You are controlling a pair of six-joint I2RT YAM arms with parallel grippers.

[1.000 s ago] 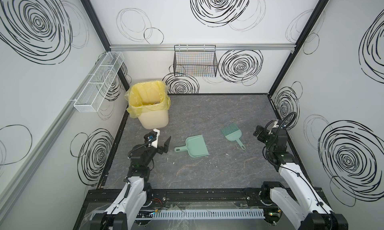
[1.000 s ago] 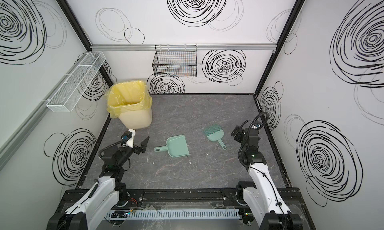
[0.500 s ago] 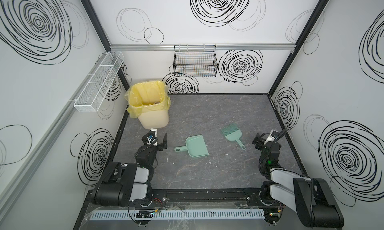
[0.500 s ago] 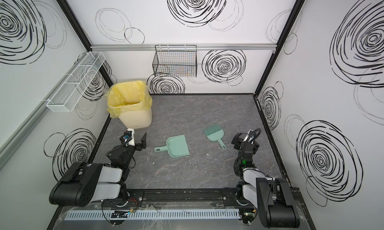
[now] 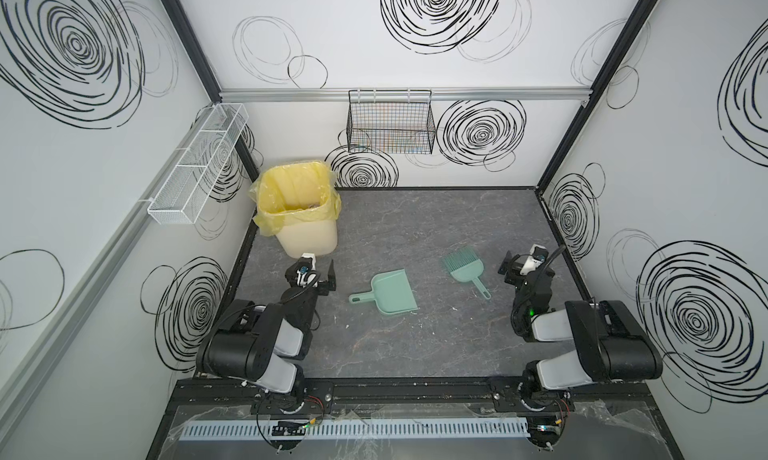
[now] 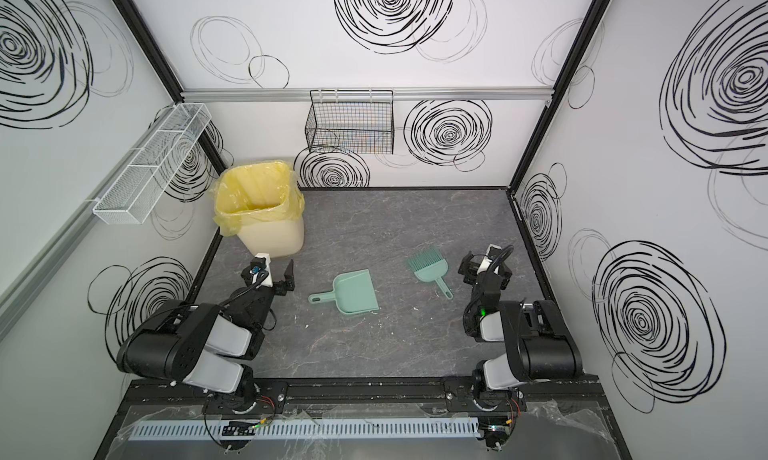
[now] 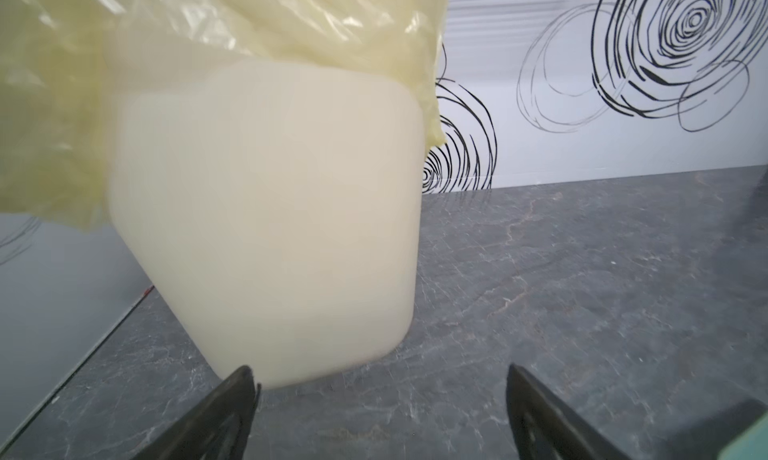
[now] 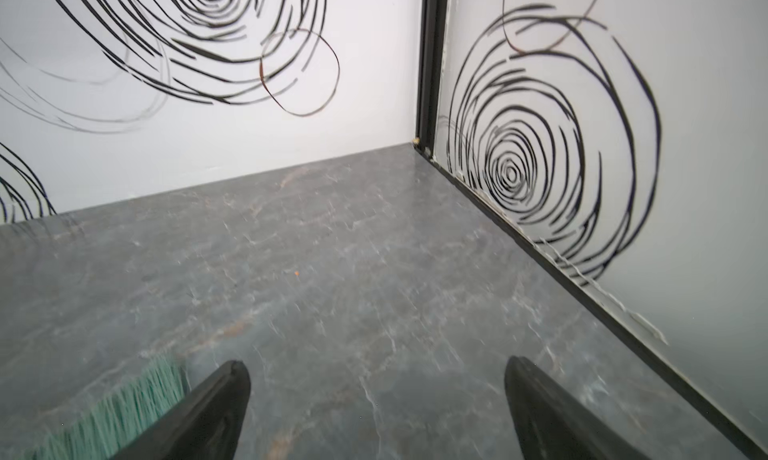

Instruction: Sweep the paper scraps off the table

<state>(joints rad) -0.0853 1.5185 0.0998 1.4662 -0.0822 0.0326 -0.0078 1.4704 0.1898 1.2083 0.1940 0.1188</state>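
the sweeping still had to be done. small white paper scraps showed on the bench (image 5: 436, 229) near the dustpan and brush. a tiny orange fleck (image 8: 296, 273) lay on bare surface ahead of the right tool (image 8: 376, 362), and whether scraps lay inside the yellow-lined bin (image 5: 307, 239) could not be told. both arms sat folded low. the right tool stood wide and empty, near the brush (image 5: 462, 266). the left tool (image 7: 379, 370) stood wide and empty too, facing the bin, with the dustpan (image 5: 395, 293) near it. the next move would call for gripping the brush and dustpan by their handles.
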